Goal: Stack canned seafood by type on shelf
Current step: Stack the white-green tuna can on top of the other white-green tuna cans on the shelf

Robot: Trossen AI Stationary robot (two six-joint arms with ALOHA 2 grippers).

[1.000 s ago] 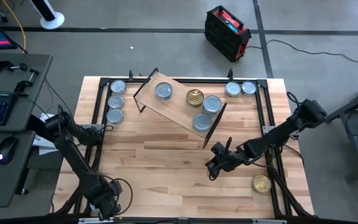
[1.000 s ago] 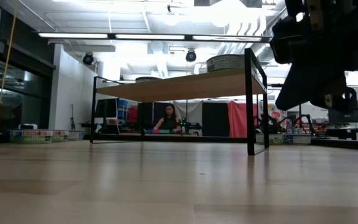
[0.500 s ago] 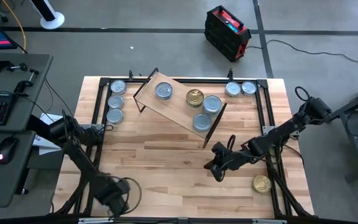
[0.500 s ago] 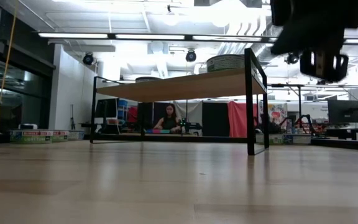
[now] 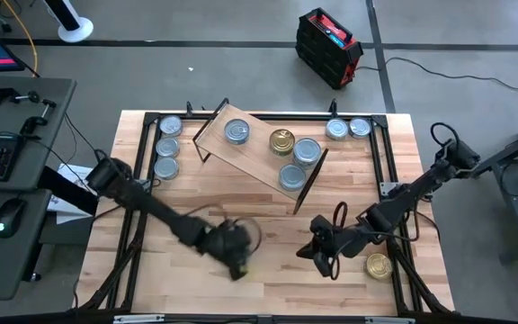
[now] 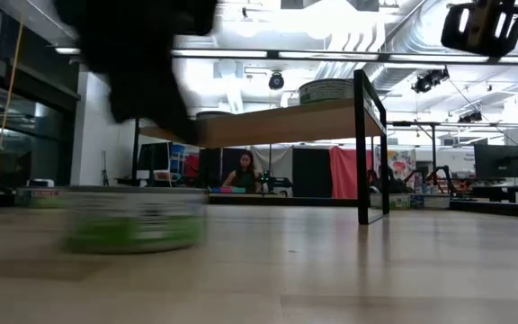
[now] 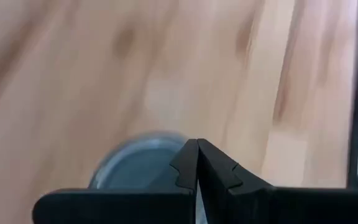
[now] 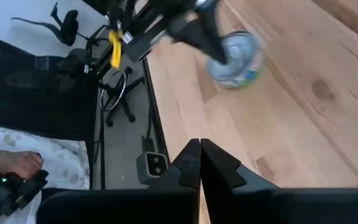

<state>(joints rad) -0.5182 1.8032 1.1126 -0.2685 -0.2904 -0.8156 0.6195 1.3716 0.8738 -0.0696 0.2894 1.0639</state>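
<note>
Two matte-black, slender six-joint arms, the left arm and the right arm, are built of tubular links joined by bulkier rounded housings, with thin black cables looping beside the wrists. Each ends in dark angular fingers with notched, stepped inner edges.

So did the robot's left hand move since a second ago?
Yes. The left hand swung from the table's near-left corner in toward the middle of the table, closer to the shelf. It is shut, beside a can.
</note>
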